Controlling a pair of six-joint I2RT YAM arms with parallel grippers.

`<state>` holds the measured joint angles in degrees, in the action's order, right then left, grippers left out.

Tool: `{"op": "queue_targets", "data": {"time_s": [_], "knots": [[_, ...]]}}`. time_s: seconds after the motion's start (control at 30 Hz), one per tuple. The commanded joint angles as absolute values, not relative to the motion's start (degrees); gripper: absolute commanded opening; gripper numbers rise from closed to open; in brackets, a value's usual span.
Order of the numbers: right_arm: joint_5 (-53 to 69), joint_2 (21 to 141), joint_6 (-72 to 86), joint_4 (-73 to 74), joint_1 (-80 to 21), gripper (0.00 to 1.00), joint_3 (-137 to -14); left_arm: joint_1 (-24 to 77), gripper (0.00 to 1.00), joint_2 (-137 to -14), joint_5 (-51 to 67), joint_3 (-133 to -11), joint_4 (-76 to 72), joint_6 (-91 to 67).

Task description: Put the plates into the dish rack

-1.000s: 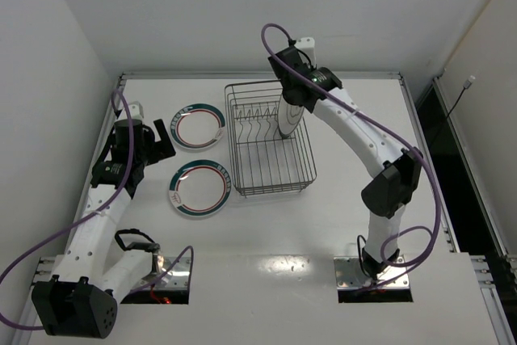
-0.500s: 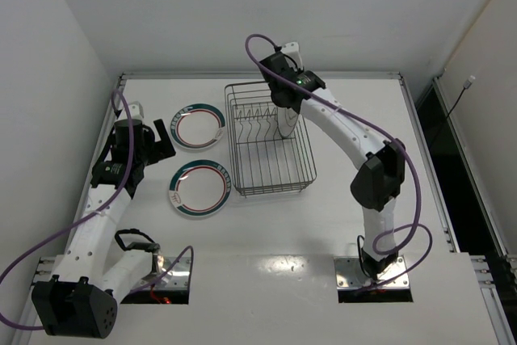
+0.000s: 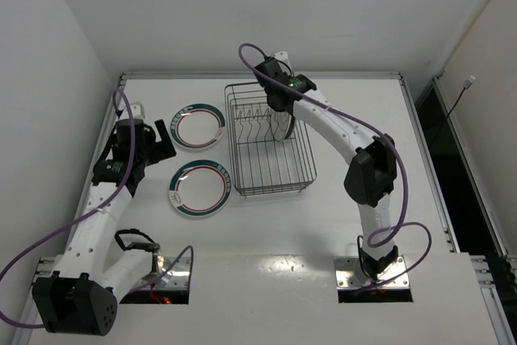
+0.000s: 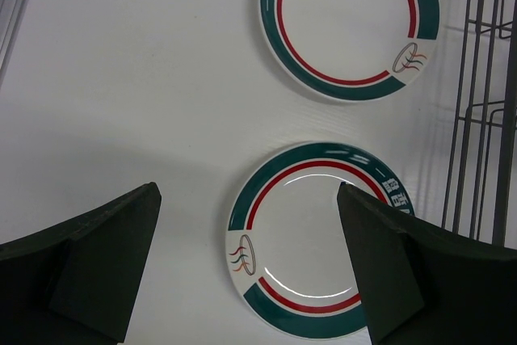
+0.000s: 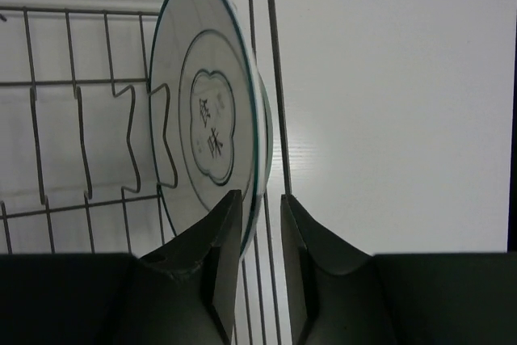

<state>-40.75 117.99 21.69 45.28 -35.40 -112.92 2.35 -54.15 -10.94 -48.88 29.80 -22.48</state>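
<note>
The right gripper (image 5: 258, 199) is letting go of the rim of a white plate (image 5: 208, 119), which stands upright on edge inside the rack (image 3: 271, 191), in its far half, with wire prongs (image 5: 129, 139) just beside its face. The left gripper (image 4: 246, 199) is hanging open over the table (image 4: 121, 78), above the near ringed plate (image 4: 311, 236). The far ringed plate (image 4: 349, 26) is lying flat beyond it. Both are sitting outside the rack, to its left.
</note>
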Motion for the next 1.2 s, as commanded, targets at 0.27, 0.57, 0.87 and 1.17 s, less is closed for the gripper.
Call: {"op": "queue_targets", "data": {"time_s": [0.27, 0.57, 0.87, 1.17], "knots": [[-37.97, 111.02, 19.69, 51.14, -35.25, 0.43, -116.98, 2.90, 0.90, -55.72, -10.90, -50.63, 29.00, -22.58], [-22.43, 93.62, 19.68, 48.35, -35.77, 0.56, -98.67, -4.29, 0.92, -65.73, -2.83, -51.15, 28.74, -25.48], [-9.33, 75.07, 22.49, 42.28, -35.77, 0.65, -76.13, -13.18, 0.92, -88.13, 21.26, -51.67, 3.80, -42.16], [-3.87, 59.25, 29.53, 42.71, -35.16, 0.65, -61.08, -12.57, 0.80, -101.59, 17.14, -59.15, -0.70, -45.27]]}}
